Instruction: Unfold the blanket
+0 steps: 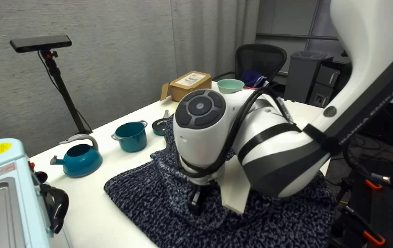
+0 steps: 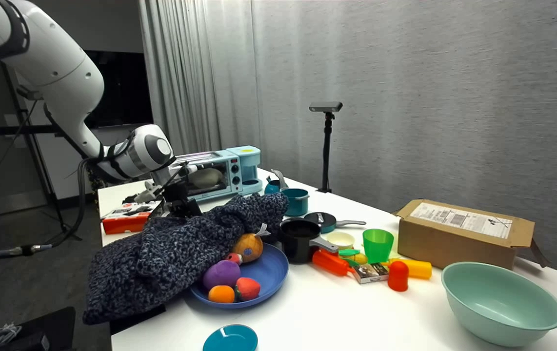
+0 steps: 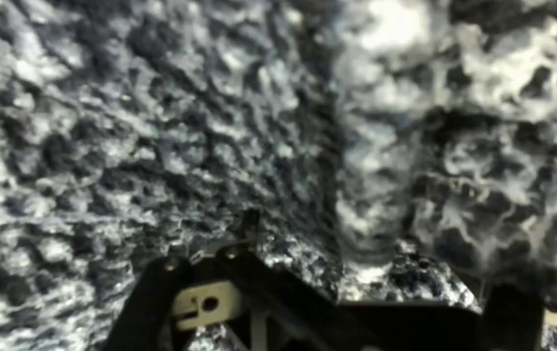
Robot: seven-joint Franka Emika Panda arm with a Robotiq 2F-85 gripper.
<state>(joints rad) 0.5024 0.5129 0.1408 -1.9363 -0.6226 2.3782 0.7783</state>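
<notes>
The blanket is a thick, dark navy-and-grey speckled knit. In an exterior view it [image 1: 141, 193] lies spread and rumpled over the table under my arm. In an exterior view it is heaped, with raised folds, and hangs over the table's edge [image 2: 151, 263]. It fills the wrist view [image 3: 112, 146], where a ridge of cloth stands between my fingers. My gripper [image 3: 378, 258] points down at the blanket with its fingers wide apart. One finger shows against the cloth in an exterior view [image 1: 195, 203]; the arm hides the other. The gripper also shows low beside the heap [image 2: 181, 202].
A blue plate [image 2: 278, 273] with toy fruit touches the blanket. A black pot [image 2: 300, 243], teal pot [image 1: 133, 137], teal kettle [image 1: 83, 162] and light-blue toaster oven [image 1: 21, 193] stand nearby. A cardboard box [image 2: 459, 243] and mint bowl [image 2: 503, 304] are farther off; a red box is beside the blanket.
</notes>
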